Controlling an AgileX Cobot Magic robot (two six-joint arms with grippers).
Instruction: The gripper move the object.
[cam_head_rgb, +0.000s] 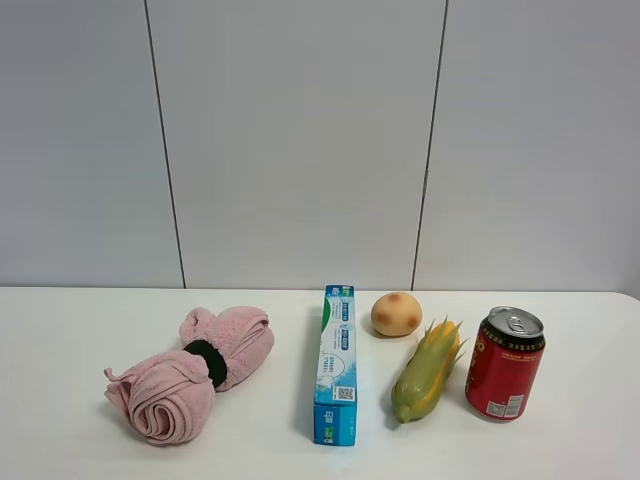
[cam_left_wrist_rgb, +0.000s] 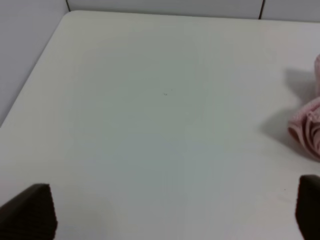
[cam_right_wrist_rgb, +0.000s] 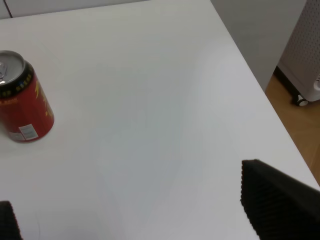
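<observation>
The red drink can (cam_head_rgb: 505, 364) stands upright on the white table at the right, silver top and pull tab up, next to the corn. It also shows in the right wrist view (cam_right_wrist_rgb: 22, 99), well away from my right gripper (cam_right_wrist_rgb: 135, 210), whose black fingers (cam_right_wrist_rgb: 280, 200) stand wide apart over bare table. My left gripper (cam_left_wrist_rgb: 172, 210) is open too, with fingertips (cam_left_wrist_rgb: 30, 212) at the frame's corners, over bare table beside the pink towel. Neither gripper shows in the exterior high view.
A blue-green long box (cam_head_rgb: 336, 362) lies mid-table. A yellow-green corn cob (cam_head_rgb: 428, 371) lies between box and can. A round bun (cam_head_rgb: 396, 313) sits behind. A rolled pink towel (cam_head_rgb: 190, 372) lies left, its edge also in the left wrist view (cam_left_wrist_rgb: 307, 127). The table's right edge (cam_right_wrist_rgb: 260, 87) drops to the floor.
</observation>
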